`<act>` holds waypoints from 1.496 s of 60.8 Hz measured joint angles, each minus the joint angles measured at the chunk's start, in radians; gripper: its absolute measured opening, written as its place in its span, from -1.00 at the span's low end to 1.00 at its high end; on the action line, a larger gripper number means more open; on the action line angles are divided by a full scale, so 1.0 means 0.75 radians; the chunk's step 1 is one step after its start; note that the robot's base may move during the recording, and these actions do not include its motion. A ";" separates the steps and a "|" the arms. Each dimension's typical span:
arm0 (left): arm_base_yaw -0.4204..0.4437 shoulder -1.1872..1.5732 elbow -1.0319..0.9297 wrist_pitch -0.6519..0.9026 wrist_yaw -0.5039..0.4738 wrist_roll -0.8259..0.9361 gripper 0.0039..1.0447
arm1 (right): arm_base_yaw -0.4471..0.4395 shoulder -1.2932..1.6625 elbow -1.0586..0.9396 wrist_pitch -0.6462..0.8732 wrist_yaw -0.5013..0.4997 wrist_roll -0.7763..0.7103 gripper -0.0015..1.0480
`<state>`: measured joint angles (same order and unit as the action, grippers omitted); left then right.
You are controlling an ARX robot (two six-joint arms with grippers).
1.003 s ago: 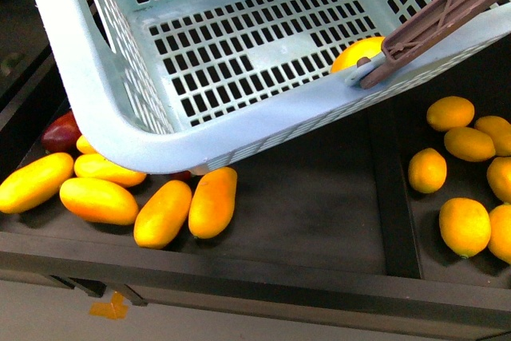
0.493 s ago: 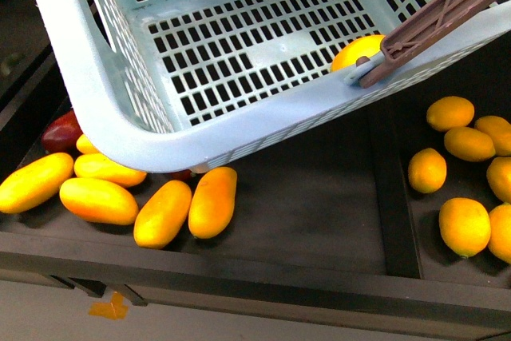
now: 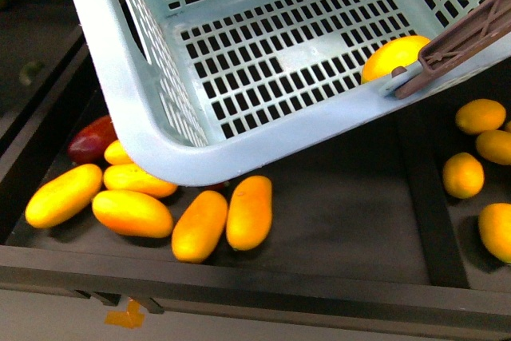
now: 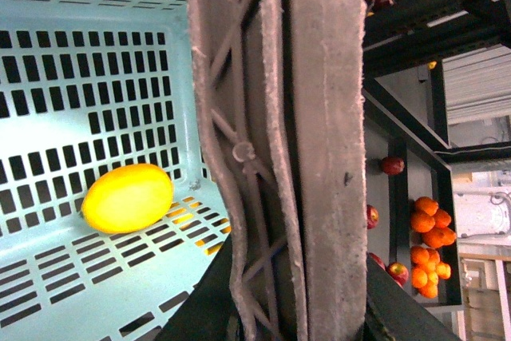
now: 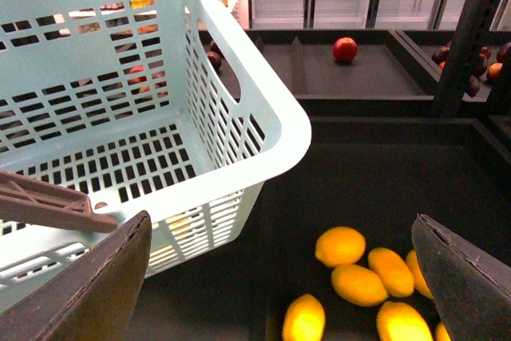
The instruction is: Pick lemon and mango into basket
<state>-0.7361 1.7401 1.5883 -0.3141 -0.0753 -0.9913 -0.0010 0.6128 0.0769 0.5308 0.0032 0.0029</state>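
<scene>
**One lemon in the tilted basket, mangoes lying below it**

One lemon (image 3: 395,55) sits inside the basket (image 3: 120,101), on its slotted floor against the lower wall, right by the brown handle (image 3: 467,37). The basket hangs tilted above the dark tray (image 3: 343,197).

The left gripper (image 4: 295,309) is right up against that handle. Its wrist camera shows the handle filling the space between two dark fingers (image 4: 204,305), which look clamped on it. The right gripper (image 5: 279,277) hovers beside the basket's corner, above loose lemons (image 5: 339,245) on the tray. Its fingers (image 5: 88,277) are spread wide with nothing between them.

A cluster of mangoes (image 3: 249,212) lies on the tray under and just in front of the basket's lowest corner. One of them is partly hidden by the rim. A dark red fruit (image 3: 92,138) lies behind them, next to the basket's side.
</scene>
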 joint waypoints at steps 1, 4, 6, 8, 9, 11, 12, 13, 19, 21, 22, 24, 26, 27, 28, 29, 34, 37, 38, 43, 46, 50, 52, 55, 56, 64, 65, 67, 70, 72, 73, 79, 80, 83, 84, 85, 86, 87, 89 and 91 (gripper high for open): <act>0.000 0.000 0.000 0.000 -0.002 0.000 -0.65 | 0.000 -0.001 0.000 0.000 0.000 0.000 0.83; 0.002 0.000 0.000 0.000 -0.002 0.000 -0.65 | 0.000 -0.001 0.000 0.000 0.001 0.000 0.83; 0.004 0.000 0.000 0.000 -0.004 0.000 -0.65 | 0.000 0.000 0.000 0.000 0.000 0.000 0.83; 0.005 0.000 0.000 0.000 -0.005 0.000 -0.65 | 0.000 0.000 -0.002 -0.001 -0.001 0.000 0.83; 0.005 0.000 0.000 0.000 -0.007 0.000 -0.65 | 0.000 -0.001 -0.003 -0.001 0.000 0.000 0.83; 0.006 0.000 0.000 0.000 -0.008 0.000 -0.65 | 0.000 -0.001 -0.002 -0.001 -0.001 0.000 0.83; 0.007 0.000 0.000 0.000 -0.008 0.001 -0.65 | 0.000 -0.001 -0.002 -0.001 -0.004 -0.001 0.83; 0.007 0.000 0.000 0.000 -0.008 0.002 -0.65 | 0.000 -0.001 -0.002 -0.001 -0.004 0.000 0.83; 0.015 0.001 0.000 0.000 -0.014 0.002 -0.65 | 0.000 0.001 -0.003 -0.002 -0.003 0.000 0.83; 0.016 0.000 0.000 0.000 -0.016 0.004 -0.65 | 0.000 0.001 -0.003 -0.002 -0.003 0.000 0.83; 0.016 0.001 0.000 0.000 -0.021 0.007 -0.65 | 0.000 0.001 -0.003 -0.002 -0.004 0.000 0.83; 0.016 0.001 0.000 0.000 -0.021 0.009 -0.65 | 0.000 0.001 -0.003 -0.002 -0.004 0.000 0.83; 0.016 0.001 0.000 0.000 -0.020 0.011 -0.65 | 0.000 0.001 -0.003 -0.002 -0.004 0.000 0.83; 0.016 0.001 0.000 0.000 -0.016 0.010 -0.65 | 0.000 0.001 -0.003 -0.002 -0.004 0.000 0.83; 0.016 0.001 0.000 0.000 -0.014 0.010 -0.65 | 0.000 0.001 -0.003 -0.002 -0.004 0.000 0.83; 0.016 0.000 0.000 0.000 -0.012 0.010 -0.65 | 0.000 0.001 -0.003 -0.002 -0.004 0.000 0.83; 0.015 0.001 0.000 0.000 -0.005 0.009 -0.65 | 0.000 0.001 -0.003 -0.002 -0.004 0.000 0.83; 0.015 0.001 0.000 0.000 -0.002 0.009 -0.65 | -0.001 0.001 -0.003 -0.002 -0.003 -0.001 0.83; 0.015 0.001 0.000 0.000 -0.003 0.009 -0.65 | 0.000 0.001 -0.003 -0.002 -0.003 -0.001 0.83; 0.015 0.000 0.000 0.000 -0.004 0.008 -0.65 | 0.001 0.001 -0.003 -0.002 -0.004 0.000 0.83; 0.014 0.000 0.001 0.000 -0.007 0.010 -0.65 | 0.001 0.001 -0.003 -0.002 -0.004 0.000 0.83; 0.014 0.000 0.000 0.000 -0.010 0.010 -0.65 | 0.001 0.002 -0.004 -0.003 -0.006 0.000 0.83; 0.018 0.000 0.001 0.000 -0.009 0.010 -0.65 | 0.001 0.001 -0.004 -0.003 -0.006 0.000 0.83; 0.028 0.000 0.000 0.000 -0.011 0.008 -0.65 | 0.001 0.000 -0.003 -0.002 -0.010 -0.001 0.83; 0.032 0.000 0.000 0.000 -0.015 0.008 -0.65 | 0.001 -0.001 -0.003 -0.002 -0.014 -0.001 0.83; 0.039 -0.002 0.001 0.000 -0.062 0.029 -0.65 | 0.001 0.002 -0.004 -0.003 -0.009 0.000 0.83; 0.039 -0.001 0.001 0.000 -0.062 0.032 -0.65 | 0.001 0.002 -0.004 -0.003 -0.009 0.000 0.83; 0.039 -0.001 0.001 0.000 -0.055 0.036 -0.65 | 0.001 0.001 -0.004 -0.003 -0.009 0.000 0.83; 0.037 -0.001 0.001 0.000 -0.039 0.031 -0.65 | 0.001 0.001 -0.004 -0.003 -0.009 0.000 0.83; 0.033 -0.001 0.001 0.000 -0.027 0.023 -0.65 | 0.017 0.023 0.035 -0.126 0.093 0.066 0.83; 0.031 -0.001 0.001 0.000 -0.023 0.023 -0.65 | 0.024 0.047 0.083 -0.254 0.161 0.108 0.83; 0.020 -0.001 0.001 0.000 -0.008 0.018 -0.65 | -0.048 0.262 0.287 -0.654 0.299 0.375 0.83; 0.017 -0.001 0.001 0.000 -0.007 0.017 -0.65 | -0.075 0.320 0.310 -0.673 0.279 0.414 0.83; 0.012 -0.001 0.001 0.000 0.001 0.016 -0.65 | -0.184 0.534 0.375 -0.646 0.194 0.506 0.83; 0.012 -0.001 0.001 0.000 0.002 0.015 -0.65 | -0.213 0.597 0.397 -0.625 0.172 0.532 0.83; 0.011 -0.001 0.001 0.000 0.004 0.012 -0.65 | -0.243 0.658 0.419 -0.602 0.150 0.551 0.83; 0.011 -0.001 0.001 0.000 0.007 0.010 -0.65 | -0.285 0.755 0.459 -0.577 0.115 0.585 0.83; 0.011 -0.001 0.001 0.000 0.007 0.009 -0.65 | -0.311 0.820 0.490 -0.570 0.093 0.603 0.83; 0.011 -0.001 0.001 0.000 0.006 0.008 -0.65 | -0.351 0.950 0.548 -0.559 0.056 0.649 0.83; 0.011 -0.001 0.001 0.000 0.001 0.008 -0.65 | -0.370 1.047 0.588 -0.552 0.034 0.685 0.83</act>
<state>-0.7277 1.7393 1.5887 -0.3141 -0.0750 -0.9852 -0.2787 1.3983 0.5179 0.1165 0.0288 0.5167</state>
